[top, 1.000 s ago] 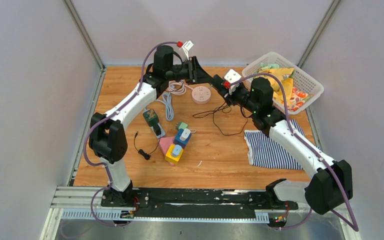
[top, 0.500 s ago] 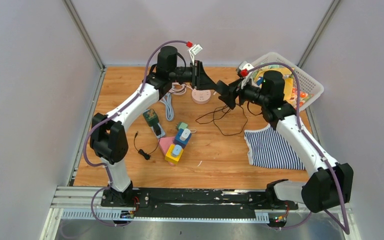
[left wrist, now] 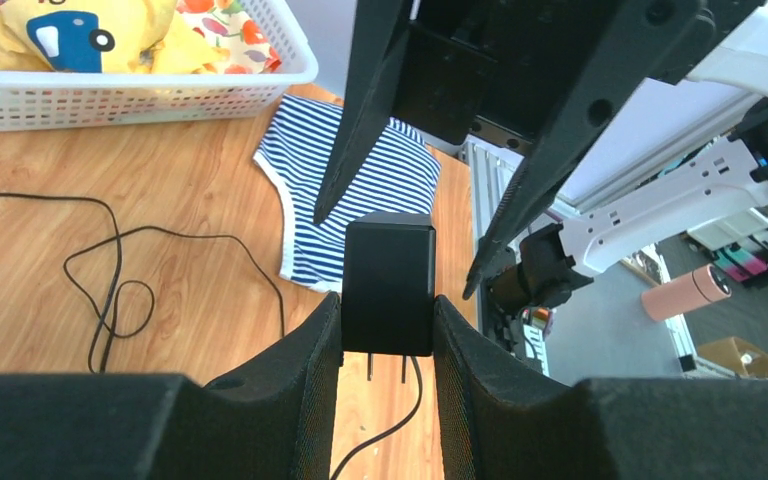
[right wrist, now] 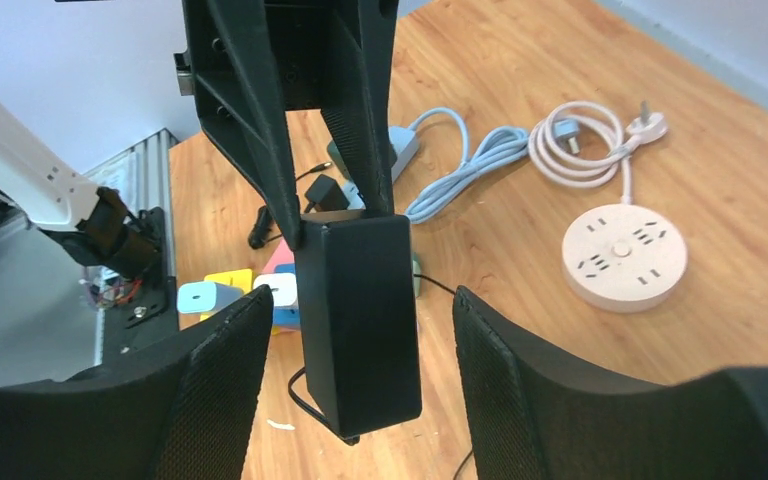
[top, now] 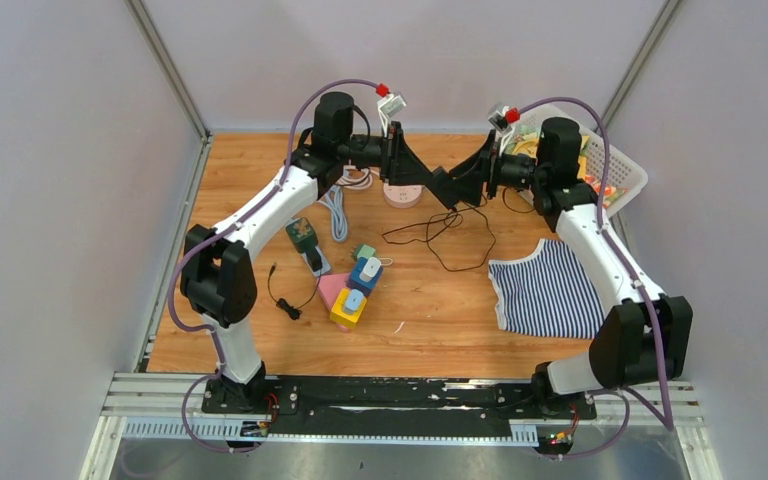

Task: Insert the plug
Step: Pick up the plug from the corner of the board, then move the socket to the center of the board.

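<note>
Plug, a black block, is clamped in the left gripper above the wooden table. Right gripper stands open around it, fingers not touching. Round white socket lies nearby.

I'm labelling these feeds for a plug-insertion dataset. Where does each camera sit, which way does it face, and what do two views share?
Top: above and behind the bases, looking down at the table; left arm and right arm show whole.
Left wrist: on the left arm, looks past the left gripper, shut on the adapter, toward the striped cloth and basket.
Right wrist: on the right arm, looks past the open right gripper toward the power strip.
Shared: both wrist views show the adapter, with the opposite gripper's fingers above it.
</note>
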`<state>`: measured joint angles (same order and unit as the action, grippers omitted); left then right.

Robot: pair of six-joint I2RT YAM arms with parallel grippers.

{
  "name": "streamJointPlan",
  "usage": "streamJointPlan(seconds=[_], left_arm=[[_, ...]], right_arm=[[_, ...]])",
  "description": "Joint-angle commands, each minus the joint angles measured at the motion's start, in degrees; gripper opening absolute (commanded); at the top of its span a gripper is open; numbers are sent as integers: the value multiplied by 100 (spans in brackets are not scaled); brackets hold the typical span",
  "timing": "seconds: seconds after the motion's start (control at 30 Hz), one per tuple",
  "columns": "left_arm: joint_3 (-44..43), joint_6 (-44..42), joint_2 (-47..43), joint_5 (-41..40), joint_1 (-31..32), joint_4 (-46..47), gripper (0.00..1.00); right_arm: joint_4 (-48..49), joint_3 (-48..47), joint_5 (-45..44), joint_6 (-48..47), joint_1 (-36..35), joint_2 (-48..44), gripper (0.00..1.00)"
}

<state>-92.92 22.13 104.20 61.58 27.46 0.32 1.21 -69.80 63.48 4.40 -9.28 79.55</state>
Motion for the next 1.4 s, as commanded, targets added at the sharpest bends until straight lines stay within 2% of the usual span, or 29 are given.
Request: streamJointPlan(seconds=[0.0, 0.13, 0.23, 0.27, 0.33, 0.37, 0.43, 0.47, 0.57, 0.63, 0.8, 0.93, 1.0, 1.17, 1.27, 1.37], left_arm=[[-10, -276, -37, 293, -5, 128, 0], [19, -285, -46, 290, -4, 135, 0], [70, -282, -64, 195, -4, 135, 0], [91, -268, -77, 128, -10, 135, 0], [122, -153, -103, -155, -17, 143, 0], [131, -44, -121, -332, -40, 144, 14], [175, 63, -159, -730, -158, 148, 45], [225, 74, -202, -969, -241, 152, 52], [385, -6, -248, -1647, -465, 153, 62], [468, -9, -218, -2147, -562, 153, 63], [410, -12, 343, -3486, -708, 153, 63], [90, 10, 1026, -4342, -760, 144, 60], [-61, 10, 1334, -4552, -769, 144, 59], [-334, -33, 1963, -4808, -769, 144, 59], [-507, 23, 2261, -4900, -785, 144, 60], [-715, 152, 2523, -5090, -787, 144, 60]], right_arm=[[238, -187, 374, 458, -111, 166, 64], [1085, -60, 430, 1150, -185, 318, 39], [1612, 89, 438, 1568, -257, 384, 34], [1614, 77, 456, 1582, -285, 412, 27], [1633, 76, 494, 1572, -327, 443, 4], [1624, 95, 442, 1566, -323, 435, 1], [1437, 155, 143, 1366, -285, 336, 0], [1246, 167, -121, 1221, -252, 256, 0], [227, 43, -1153, 702, -169, 82, 0], [-469, -28, -1865, 531, -161, 15, 0], [-1270, -70, -3461, 492, -228, -240, 0], [-2707, -836, -4954, 92, -276, -97, 0], [-3044, -1128, -5783, -189, -299, -74, 0], [-2033, -1295, -8272, -1064, -320, -57, 0], [-1735, -1630, -8688, -1493, -435, 137, 0], [-1266, -1407, -8975, -2156, -985, 240, 0]])
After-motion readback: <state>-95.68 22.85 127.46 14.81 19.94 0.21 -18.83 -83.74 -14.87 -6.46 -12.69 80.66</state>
